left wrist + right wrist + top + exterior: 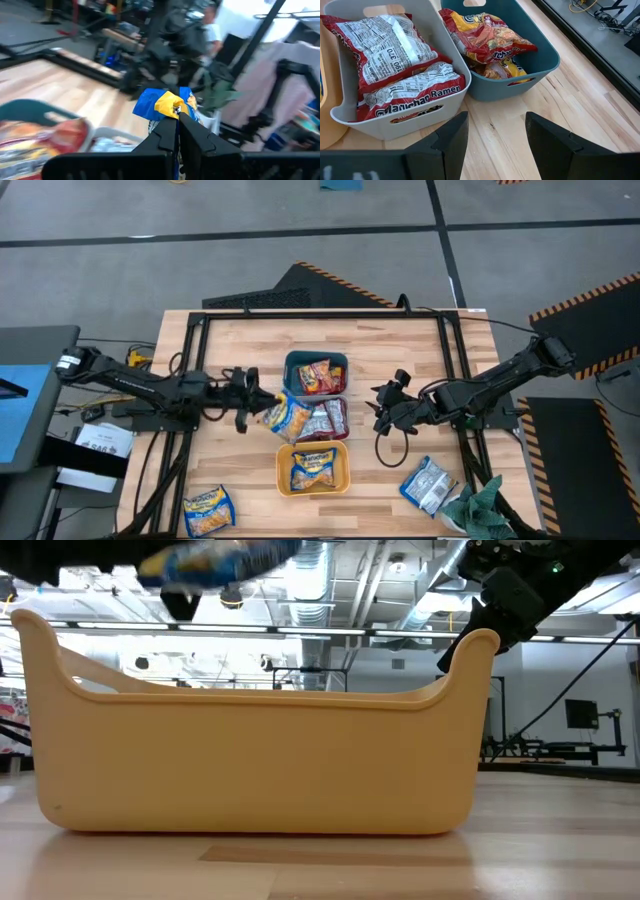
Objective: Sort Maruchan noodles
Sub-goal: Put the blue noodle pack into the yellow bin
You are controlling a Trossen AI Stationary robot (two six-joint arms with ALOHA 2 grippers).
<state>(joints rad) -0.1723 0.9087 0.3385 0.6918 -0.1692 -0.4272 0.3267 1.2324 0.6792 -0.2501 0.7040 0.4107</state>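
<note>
Yellow-and-blue plastic crinkles between the closed fingers of the left gripper (252, 402), which pinches a flat yellow noodle packet with blue print (285, 417) by one edge and holds it in the air just to the left of the small square white bin (343, 423), over that bin's left rim. In the left wrist view the same packet (167, 104) sticks out past the two dark fingers, clamped tight on it.

The white bin sits in the middle of a row of three on the pale wooden table (400, 350). Inside it lie silver-white packets with red print (395, 65), at least two, stacked. Touching the white bin on its far side is the small square teal bin (298, 361), holding red-orange packets (487, 37) in a heap. On the white bin's near side stands the small square orange bin (283, 470), with a yellow-and-blue packet (313, 470) lying in it.

The right gripper (384, 410) hovers to the right of the white bin, its fingers partly open and holding nothing.

Two packets lie loose on the table: another yellow-and-blue one (208, 510) well away from the white bin toward the near left corner, and a silver-white one (428, 485) toward the near right, just beside a crumpled green cloth rag (482, 505).
</note>
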